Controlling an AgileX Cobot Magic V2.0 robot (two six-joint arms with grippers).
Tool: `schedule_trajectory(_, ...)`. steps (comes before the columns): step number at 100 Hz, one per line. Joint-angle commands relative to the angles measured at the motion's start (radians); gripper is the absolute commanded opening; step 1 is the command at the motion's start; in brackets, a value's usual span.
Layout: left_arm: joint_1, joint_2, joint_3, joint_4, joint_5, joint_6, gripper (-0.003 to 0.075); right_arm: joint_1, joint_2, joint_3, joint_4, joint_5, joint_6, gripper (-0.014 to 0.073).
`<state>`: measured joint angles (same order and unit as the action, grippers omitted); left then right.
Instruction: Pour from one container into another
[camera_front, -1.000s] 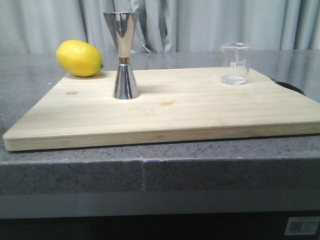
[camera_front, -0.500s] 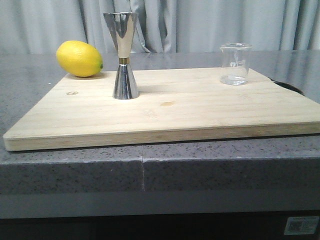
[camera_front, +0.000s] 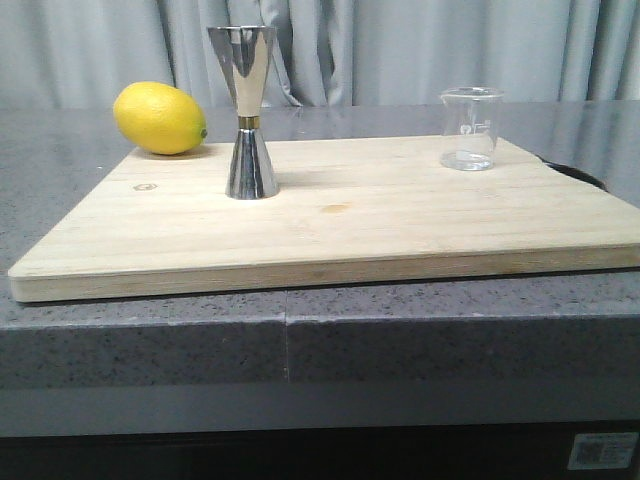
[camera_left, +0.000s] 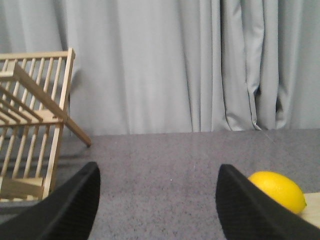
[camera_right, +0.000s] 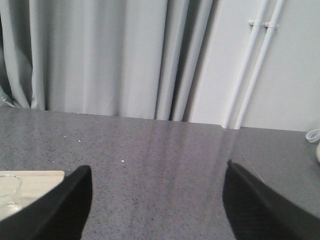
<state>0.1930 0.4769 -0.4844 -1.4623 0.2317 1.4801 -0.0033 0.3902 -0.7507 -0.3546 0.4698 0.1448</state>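
Plainly nothing has been picked up yet: the beaker (camera_front: 470, 128) stands upright near the far right corner of the cutting board (camera_front: 400, 225), and the jigger (camera_front: 247, 110) stands upright toward the far left of the board, well apart from it. A lemon (camera_front: 160, 117) rests at the board's far left corner, just beside the jigger but not touching it. The board lies on a grey stone worktop (camera_front: 150, 320).

Neither arm shows in the front view. The left gripper (camera_left: 157, 205) has its fingers spread wide with nothing between them; its camera looks across bare worktop, with the lemon by one fingertip and a wooden rack (camera_left: 30, 130) off to the other side. The right gripper (camera_right: 155, 207) is likewise wide and empty, and at the edge of its view, beside one finger, a sliver of glass on pale wood is probably the beaker, though too little shows to be sure.

So the beaker lies on the right arm's side, and that arm looks the nearer one for the grasp. Its long axis is vertical, which would suit a level approach from the side, closing across the glass wall below the flared lip, before carrying it leftward to the jigger's open upper cone.
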Motion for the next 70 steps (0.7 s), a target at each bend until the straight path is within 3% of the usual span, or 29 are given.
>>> schedule_trajectory(1, 0.002, -0.046, 0.042, -0.049, -0.025, -0.012, 0.0451, -0.006, -0.073, 0.02, -0.025, -0.01, -0.002, 0.0494)
schedule_trajectory(31, 0.002, -0.168, 0.159, -0.049, -0.026, -0.012, 0.0438, -0.006, -0.275, 0.213, -0.025, -0.007, -0.002, 0.0491)
schedule_trajectory(70, 0.002, -0.174, 0.221, -0.064, 0.014, -0.012, 0.0438, -0.006, -0.285, 0.334, 0.057, -0.08, -0.002, 0.049)
